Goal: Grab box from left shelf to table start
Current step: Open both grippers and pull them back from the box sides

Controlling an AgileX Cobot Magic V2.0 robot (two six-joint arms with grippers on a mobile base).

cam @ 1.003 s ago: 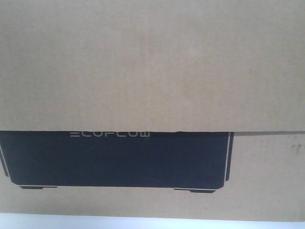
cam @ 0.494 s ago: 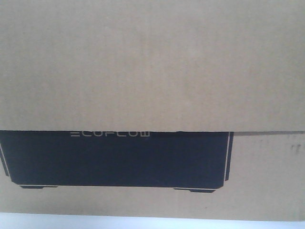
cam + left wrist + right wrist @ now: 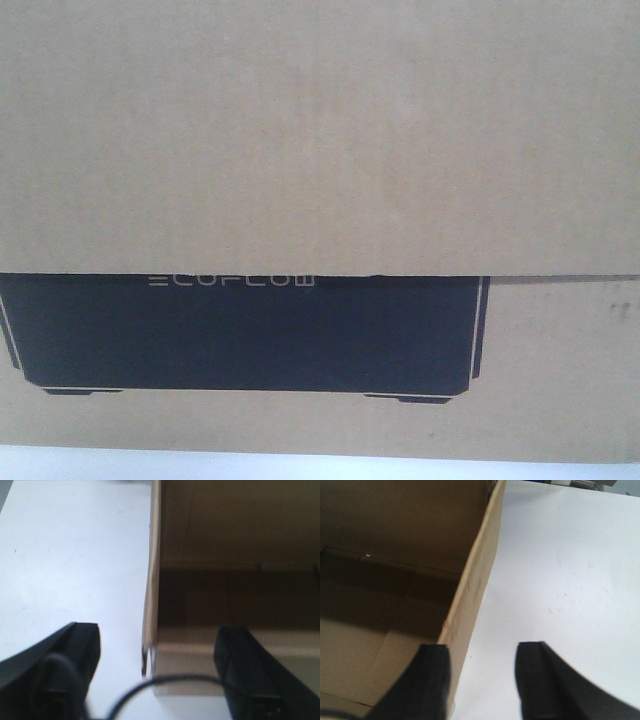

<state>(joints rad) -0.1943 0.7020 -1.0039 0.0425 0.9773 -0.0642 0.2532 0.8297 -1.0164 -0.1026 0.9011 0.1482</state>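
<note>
Front view: the box (image 3: 320, 150) fills almost your whole picture. Brown corrugated card, upper flap overlapping the lower panel, with the wide black silhouette (image 3: 240, 335) and pale ECOFLOW lettering (image 3: 232, 281) just under the flap edge. A thin pale strip of bench (image 3: 300, 468) shows along the bottom edge, below the box. No arm shows here.

Left wrist view: you look down past the left gripper (image 3: 157, 655). Its black fingers (image 3: 75, 650) are spread wide, one out over the white bench (image 3: 75, 565), the other on the box side. The box's side wall (image 3: 151, 595) stands upright, edge-on, between them, and the open brown inside (image 3: 230, 580) lies to its right. You cannot tell whether either finger touches the wall; nothing is pinched. A black cable (image 3: 160, 685) loops across the bottom.

Right wrist view: same layout mirrored. The right gripper (image 3: 482, 670) has its fingers (image 3: 535, 670) apart, straddling the box's wall (image 3: 475, 580); one finger sits at the wall on the inner side, the other over the bench (image 3: 560, 570). The gap on the bench side is plainly open, so no squeeze on the card. The box stands on the bench, its inside (image 3: 385, 570) dark.
</note>
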